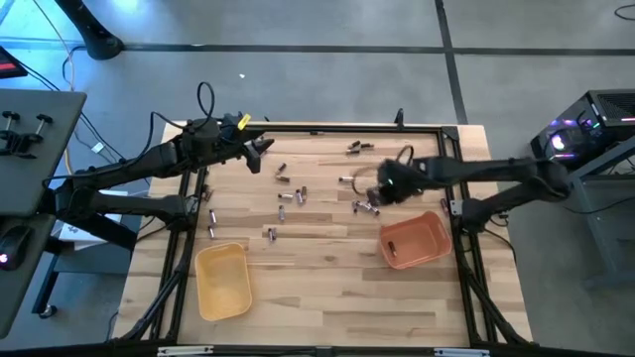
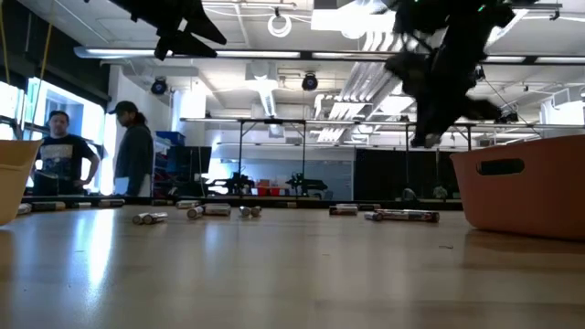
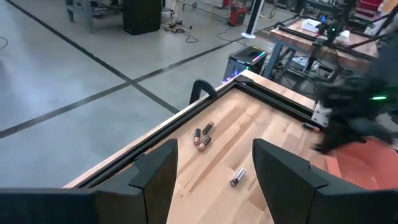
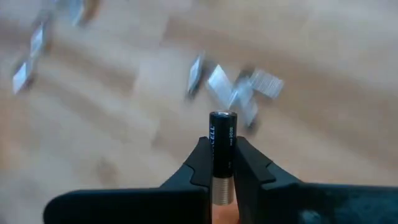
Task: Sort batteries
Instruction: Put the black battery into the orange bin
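Your right pincer has clamped a battery mid-body, smooth and light, so it'll slip easily; left pincer hangs open.

The right gripper pinches one battery between its two dark fingers, the cell standing on end with its black end cap toward the camera. Beyond it, on the wooden table, several loose batteries lie clustered and blurred, with more cells scattered farther off.
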Controlling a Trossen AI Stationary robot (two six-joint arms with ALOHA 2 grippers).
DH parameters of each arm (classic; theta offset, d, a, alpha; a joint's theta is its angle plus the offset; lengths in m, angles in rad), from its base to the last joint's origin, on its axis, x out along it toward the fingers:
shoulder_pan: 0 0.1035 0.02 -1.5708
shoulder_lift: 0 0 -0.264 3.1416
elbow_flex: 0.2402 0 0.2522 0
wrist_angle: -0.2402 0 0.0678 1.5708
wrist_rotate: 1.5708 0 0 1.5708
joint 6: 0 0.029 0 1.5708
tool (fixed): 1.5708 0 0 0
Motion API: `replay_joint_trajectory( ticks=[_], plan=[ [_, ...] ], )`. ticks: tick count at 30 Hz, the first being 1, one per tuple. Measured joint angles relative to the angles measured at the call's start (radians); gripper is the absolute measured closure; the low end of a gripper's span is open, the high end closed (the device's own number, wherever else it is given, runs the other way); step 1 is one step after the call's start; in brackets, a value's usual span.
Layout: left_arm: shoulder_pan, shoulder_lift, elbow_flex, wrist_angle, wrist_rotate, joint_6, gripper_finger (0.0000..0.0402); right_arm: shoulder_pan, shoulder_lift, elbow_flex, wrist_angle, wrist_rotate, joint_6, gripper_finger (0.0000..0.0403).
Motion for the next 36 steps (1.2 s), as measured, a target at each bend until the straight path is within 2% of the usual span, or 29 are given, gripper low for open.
replay_joint_trajectory(
  ticks=[6,10,13,18,21,25,30,36],
  plan=[
    [0.000,0.001,0.000,-0.001,-0.003,-0.003,0.0202,0.291,-0.047,0.000,-0.179,-0.062,0.277,0.0388],
    [0.000,0.002,0.000,-0.001,-0.007,-0.010,0.0202,0.411,-0.033,-0.024,-0.223,-0.056,0.415,0.0381],
    [0.000,0.002,0.000,-0.001,-0.009,-0.010,0.0202,0.430,-0.028,-0.059,-0.248,-0.059,0.499,0.0342],
    [0.000,0.002,0.000,0.000,-0.010,-0.039,0.0202,0.418,-0.029,-0.092,-0.248,-0.093,0.502,0.0241],
    [0.000,0.002,0.000,-0.001,-0.010,-0.057,0.0202,0.367,-0.045,-0.072,-0.245,-0.073,0.451,0.0201],
    [0.000,0.002,0.000,-0.001,-0.010,-0.084,0.0202,0.239,-0.059,-0.028,-0.200,-0.037,0.265,0.0186],
    [0.000,0.002,0.000,-0.002,-0.010,-0.133,0.0202,-0.043,-0.009,-0.022,0.017,-0.031,-0.033,0.0184],
    [0.000,0.002,0.000,-0.001,-0.010,-0.215,0.0202,-0.395,0.218,0.002,0.289,-0.042,-0.356,0.0183]
  ],
)
